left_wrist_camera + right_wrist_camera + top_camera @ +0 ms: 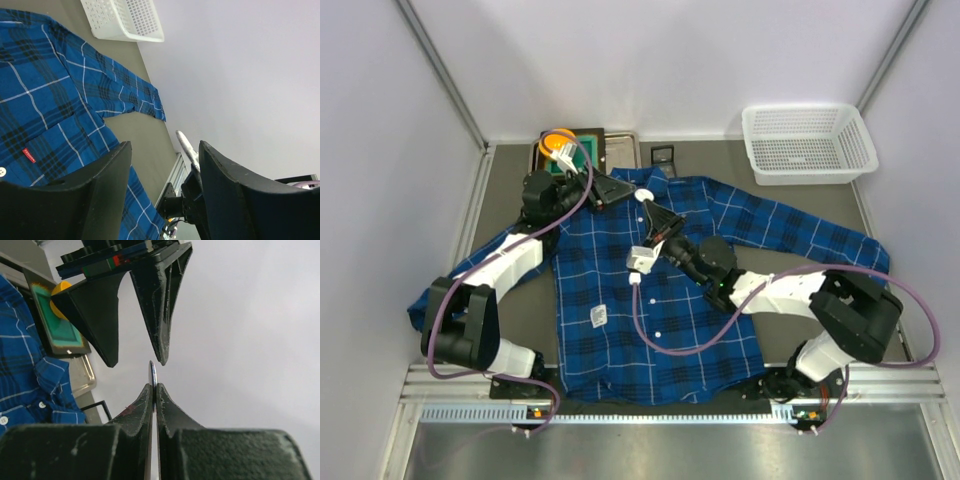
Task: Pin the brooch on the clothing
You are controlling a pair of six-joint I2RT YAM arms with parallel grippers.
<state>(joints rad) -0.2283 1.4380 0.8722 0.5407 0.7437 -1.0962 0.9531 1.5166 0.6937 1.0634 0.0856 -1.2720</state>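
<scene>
The clothing [650,300], a blue plaid shirt, lies spread flat on the table, collar at the far side. High above the collar, my right gripper [655,212] is shut on the brooch [642,196]. The right wrist view shows the brooch [153,371] edge-on, a thin disc sticking up out of my right gripper [153,386]. My left gripper [620,190] faces it from the left, open, with its fingers [161,315] just beyond the disc's edge. In the left wrist view the brooch [184,144] stands ahead of my left gripper [165,147], apart from both fingers.
A white mesh basket [808,140] stands at the back right. At the back left an orange round dish [558,143] sits on a green-topped block beside a metal tray [622,148]. A small black frame [663,155] lies behind the collar. Walls close in the sides.
</scene>
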